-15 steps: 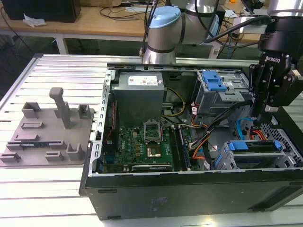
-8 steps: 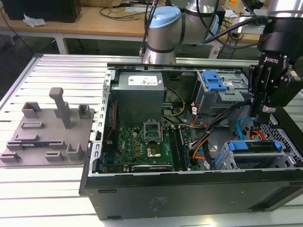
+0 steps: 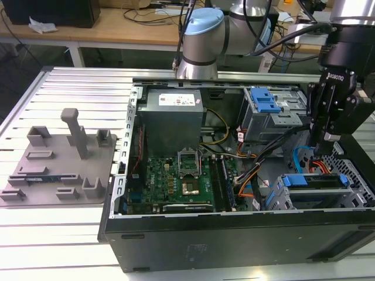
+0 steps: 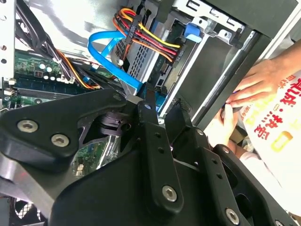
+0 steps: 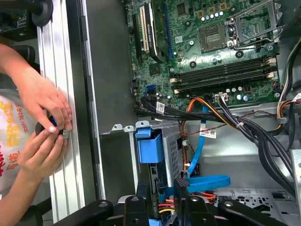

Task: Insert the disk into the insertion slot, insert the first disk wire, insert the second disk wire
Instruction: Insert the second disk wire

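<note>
First wrist view, gripper (image 5: pixel 162 195) fingers apart around blue cable (image 5: pixel 207 181), person's hands (image 5: pixel 44 127) beside case.

Silver arm (image 3: pixel 246 12), pale-blue joint cap (image 3: pixel 202 26); black tool (image 3: pixel 331 111), apparently silver screws.

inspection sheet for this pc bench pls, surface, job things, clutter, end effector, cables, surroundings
surface: ribbed aluminium table carrying an open computer case
job's things: blue-framed disk sits in the low grey cage at the exterior view's right
clutter: grey moulded fixture tray beside the case
grippers: end effector hangs above the disk's rear, by the wires; finger state unclear
cables: blue flat cable and orange-yellow bundle near the cage
surroundings: a person's hands at the table edge
</note>
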Available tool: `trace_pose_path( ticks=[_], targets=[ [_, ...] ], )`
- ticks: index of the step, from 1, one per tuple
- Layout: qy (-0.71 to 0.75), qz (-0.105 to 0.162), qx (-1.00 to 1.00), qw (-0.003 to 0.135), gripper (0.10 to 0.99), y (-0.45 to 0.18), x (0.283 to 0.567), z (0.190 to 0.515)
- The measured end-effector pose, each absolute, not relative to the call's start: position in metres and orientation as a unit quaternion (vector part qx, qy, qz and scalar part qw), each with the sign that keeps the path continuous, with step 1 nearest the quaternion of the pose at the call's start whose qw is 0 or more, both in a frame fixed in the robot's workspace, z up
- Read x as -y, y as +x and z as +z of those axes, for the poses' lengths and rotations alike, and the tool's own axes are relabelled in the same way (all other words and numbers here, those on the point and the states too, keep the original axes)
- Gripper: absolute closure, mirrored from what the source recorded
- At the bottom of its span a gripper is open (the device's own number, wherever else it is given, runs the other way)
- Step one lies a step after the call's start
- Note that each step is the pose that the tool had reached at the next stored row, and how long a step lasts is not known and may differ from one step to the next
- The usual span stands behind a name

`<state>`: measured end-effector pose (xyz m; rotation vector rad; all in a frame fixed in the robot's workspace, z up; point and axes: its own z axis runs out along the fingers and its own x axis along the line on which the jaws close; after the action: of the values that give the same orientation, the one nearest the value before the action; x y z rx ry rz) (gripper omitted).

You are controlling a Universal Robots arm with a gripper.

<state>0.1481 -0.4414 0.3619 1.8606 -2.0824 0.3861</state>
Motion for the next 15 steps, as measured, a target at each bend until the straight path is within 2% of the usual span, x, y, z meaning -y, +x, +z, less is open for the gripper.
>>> trace_pose_path(
  ticks=[8, 9, 10, 12, 13, 15],
  targets=[
    [0.654, 0.135, 0.727, 0.161, 0.725, 0.1498, 0.4422, 0.3605],
    [0.654, 0.135, 0.727, 0.161, 0.741, 0.1499, 0.4422, 0.3601],
    [0.654, 0.135, 0.727, 0.161, 0.808, 0.1499, 0.4422, 0.3598],
    [0.654, 0.135, 0.727, 0.161, 0.808, 0.1499, 0.4422, 0.3592],
    [0.654, 0.135, 0.727, 0.161, 0.878, 0.1499, 0.4422, 0.3588],
    [0.654, 0.135, 0.727, 0.161, 0.878, 0.1499, 0.4422, 0.3578]
  ],
)
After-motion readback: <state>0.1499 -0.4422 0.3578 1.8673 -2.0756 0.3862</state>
